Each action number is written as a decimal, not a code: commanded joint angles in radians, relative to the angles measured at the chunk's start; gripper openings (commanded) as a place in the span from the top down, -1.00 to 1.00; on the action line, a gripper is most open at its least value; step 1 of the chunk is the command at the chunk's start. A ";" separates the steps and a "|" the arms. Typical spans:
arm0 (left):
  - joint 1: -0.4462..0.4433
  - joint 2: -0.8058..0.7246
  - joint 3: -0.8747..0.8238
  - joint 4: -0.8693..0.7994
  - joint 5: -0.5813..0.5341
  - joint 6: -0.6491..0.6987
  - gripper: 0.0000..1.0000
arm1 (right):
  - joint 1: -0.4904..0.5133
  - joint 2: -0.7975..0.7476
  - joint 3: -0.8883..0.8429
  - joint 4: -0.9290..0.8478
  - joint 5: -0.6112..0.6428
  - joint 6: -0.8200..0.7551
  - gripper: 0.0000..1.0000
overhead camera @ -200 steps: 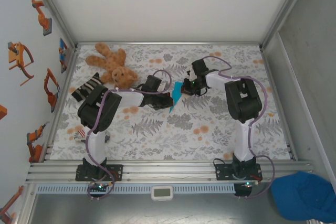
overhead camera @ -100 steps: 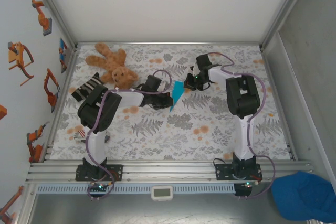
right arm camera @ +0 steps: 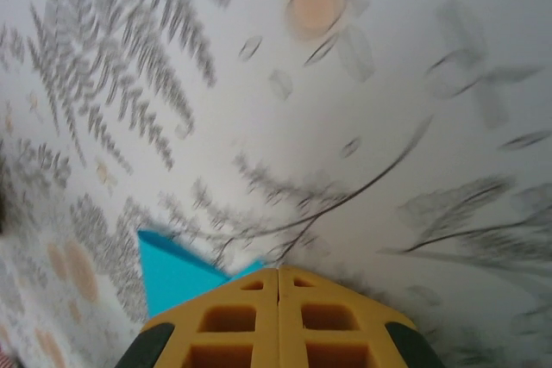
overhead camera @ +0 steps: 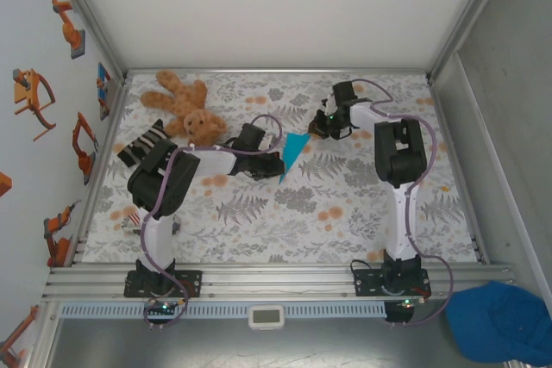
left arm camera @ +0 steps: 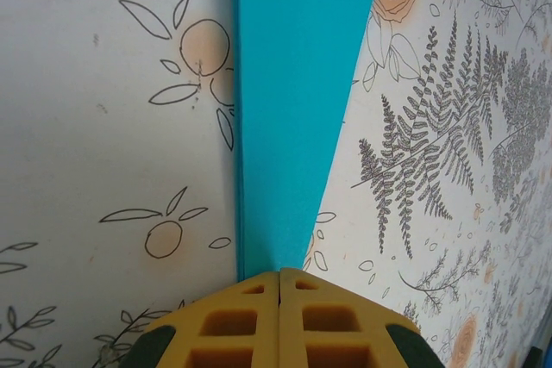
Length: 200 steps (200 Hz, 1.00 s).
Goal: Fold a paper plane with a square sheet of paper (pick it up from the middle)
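Shows the paper plane (overhead camera: 293, 151) held between two claws near the middle of the flower-print desk (overhead camera: 345, 213), a narrow blue triangle with its sharp tip pointing toward the arm bases. Finds the left claw (overhead camera: 278, 170) clenched on that near tip. From the left wrist, has the yellow pads (left arm camera: 233, 325) pressed together over the point of the plane (left arm camera: 293, 84), which widens away across fern and orange-blossom print. Puts the right claw (overhead camera: 317, 131) at the wide far end, likewise clenched on the paper, with a corner of the plane (right arm camera: 177, 269) slipping under its yellow pads (right arm camera: 328, 321) in the blurred right wrist view. Sets a brown teddy bear (overhead camera: 183, 109) at the desk's far left, beyond the left arm, and a darker blue cap (overhead camera: 500, 321) off the desk at the near right.
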 commanded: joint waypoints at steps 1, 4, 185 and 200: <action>-0.011 0.040 -0.026 -0.180 -0.029 0.027 1.00 | -0.051 -0.063 0.008 0.044 0.102 0.002 1.00; -0.011 0.040 -0.026 -0.180 -0.031 0.027 1.00 | -0.050 -0.083 -0.001 0.052 0.100 0.005 1.00; -0.015 0.027 -0.036 -0.124 -0.027 0.028 1.00 | 0.276 -0.361 -0.520 0.348 0.109 0.194 1.00; -0.015 0.027 -0.035 -0.124 -0.028 0.028 1.00 | 0.284 -0.345 -0.510 0.347 0.104 0.192 1.00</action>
